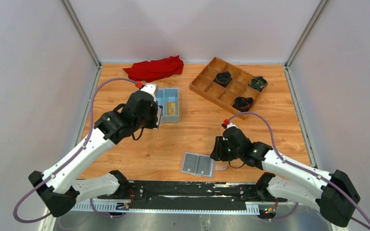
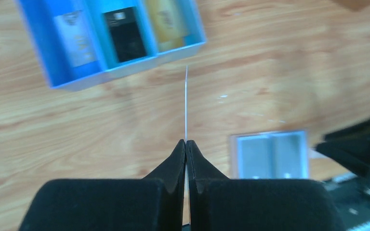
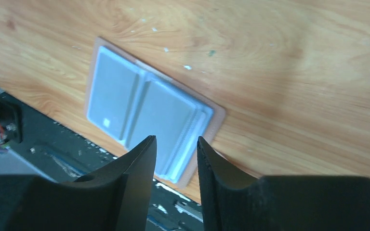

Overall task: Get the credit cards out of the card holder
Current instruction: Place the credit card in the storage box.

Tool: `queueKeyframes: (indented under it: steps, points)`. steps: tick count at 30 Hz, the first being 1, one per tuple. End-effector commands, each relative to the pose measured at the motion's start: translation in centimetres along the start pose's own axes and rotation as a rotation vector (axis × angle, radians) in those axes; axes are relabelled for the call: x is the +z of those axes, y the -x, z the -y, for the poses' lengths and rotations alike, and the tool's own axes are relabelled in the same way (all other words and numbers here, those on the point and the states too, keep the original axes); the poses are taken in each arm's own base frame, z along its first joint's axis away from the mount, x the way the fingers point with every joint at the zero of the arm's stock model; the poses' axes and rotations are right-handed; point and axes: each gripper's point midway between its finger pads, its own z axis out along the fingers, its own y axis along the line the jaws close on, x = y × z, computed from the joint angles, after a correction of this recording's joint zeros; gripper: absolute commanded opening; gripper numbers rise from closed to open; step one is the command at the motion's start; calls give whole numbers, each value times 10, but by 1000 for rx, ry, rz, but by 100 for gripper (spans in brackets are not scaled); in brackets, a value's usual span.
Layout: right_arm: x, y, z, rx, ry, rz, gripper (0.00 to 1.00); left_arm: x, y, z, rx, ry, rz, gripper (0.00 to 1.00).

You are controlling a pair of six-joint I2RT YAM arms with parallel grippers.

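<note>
Above the table (image 1: 270,130), the left gripper (image 1: 158,117) is hovering beside a blue plastic tray (image 1: 173,91), and the flat grey card holder (image 1: 197,165) is lying open on the wood near the right gripper (image 1: 218,153). At the left wrist, the fingers (image 2: 173,163) are pinching shut on a thin card (image 2: 186,103) seen edge-on; at the right wrist, they are standing narrowly apart, holding nothing, over the holder's smooth panels.
</note>
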Motion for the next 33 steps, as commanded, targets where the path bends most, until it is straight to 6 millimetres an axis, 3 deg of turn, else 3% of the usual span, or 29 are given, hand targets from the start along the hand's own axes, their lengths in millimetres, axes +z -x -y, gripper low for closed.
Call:
queueKeyframes:
  steps: [1, 5, 14, 17, 24, 33]
  points:
    - [-10, 13, 29, -5, -151, 63, 45, -6, -5, -69, 133, 368, -115, 0]
    - [-13, 18, 38, -10, -189, 76, 47, 2, 17, -99, 162, 573, -123, 0]
    - [-23, 30, 73, 68, -398, 83, 51, 30, 48, -138, 217, 787, -182, 0]
    - [-30, 41, 81, 105, -470, 83, 51, 38, 50, -149, 232, 841, -206, 0]
    - [-42, 70, 74, 181, -498, 92, 51, 53, 46, -160, 244, 914, -241, 0]
    - [-37, 86, 73, 188, -522, 56, 50, 103, 30, -167, 246, 964, -320, 0]
